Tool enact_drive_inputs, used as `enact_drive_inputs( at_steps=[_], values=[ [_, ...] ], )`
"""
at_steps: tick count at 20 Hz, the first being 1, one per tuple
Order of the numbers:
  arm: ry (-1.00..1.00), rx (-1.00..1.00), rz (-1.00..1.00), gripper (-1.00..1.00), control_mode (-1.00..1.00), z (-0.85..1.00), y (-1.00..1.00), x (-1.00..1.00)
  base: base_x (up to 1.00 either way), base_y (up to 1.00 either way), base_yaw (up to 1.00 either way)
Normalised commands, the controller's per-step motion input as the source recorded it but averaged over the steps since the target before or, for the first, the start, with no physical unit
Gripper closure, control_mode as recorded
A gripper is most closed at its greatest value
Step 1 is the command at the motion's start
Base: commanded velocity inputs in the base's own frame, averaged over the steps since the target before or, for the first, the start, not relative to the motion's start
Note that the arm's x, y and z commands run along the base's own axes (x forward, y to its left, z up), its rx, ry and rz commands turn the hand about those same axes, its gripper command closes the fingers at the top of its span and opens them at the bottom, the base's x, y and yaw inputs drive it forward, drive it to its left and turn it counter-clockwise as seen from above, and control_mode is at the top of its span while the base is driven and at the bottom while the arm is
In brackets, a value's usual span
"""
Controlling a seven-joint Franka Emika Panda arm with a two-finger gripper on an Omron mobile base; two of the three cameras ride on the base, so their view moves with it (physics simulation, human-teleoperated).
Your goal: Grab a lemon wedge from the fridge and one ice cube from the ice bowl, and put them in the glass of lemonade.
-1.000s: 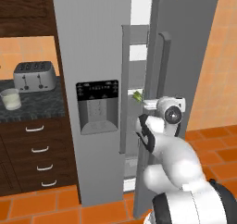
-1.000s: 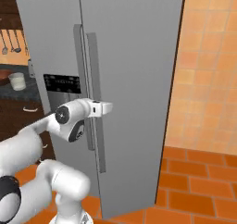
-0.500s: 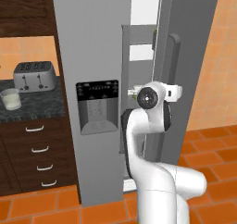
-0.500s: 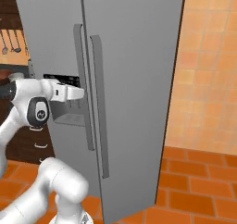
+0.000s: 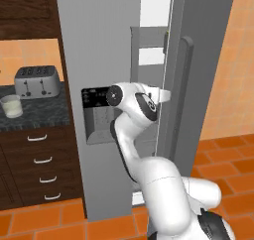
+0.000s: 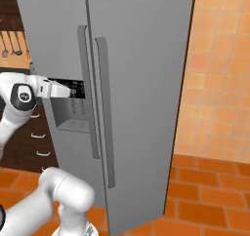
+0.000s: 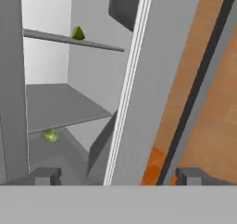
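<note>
I have the fridge [image 5: 198,60] door ajar; gripper [image 7: 118,174] fingers apart, empty; lemon wedge [image 7: 78,33] not yet picked.

Kitchen: fridge [image 5: 99,45] at 12 o'clock; toaster [image 5: 35,81] on counter [image 5: 34,116], drawers [image 5: 39,169] at 9 o'clock; hanging utensils [image 6: 10,44].

My arm rises from five o'clock, elbow folded, wrist level and pointing toward three o'clock. My gripper [image 7: 118,176] has its fingertips [image 7: 45,176] spread wide, holding nothing.
</note>
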Motion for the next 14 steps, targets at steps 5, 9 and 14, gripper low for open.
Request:
enact_drive_inputs(
  at_steps=[5,9,14],
  values=[
    [0.11,0.00,0.00,-1.00,-1.00,0.00,-0.24,0.69,0.00,0.00,0.00],
    [0.15,0.00,-0.03,-1.00,-1.00,0.00,-0.36,0.56,0.00,0.00,0.00],
    [0.19,0.00,-0.10,-1.00,-1.00,-0.03,-0.80,0.09,0.00,0.00,0.00]
  ],
)
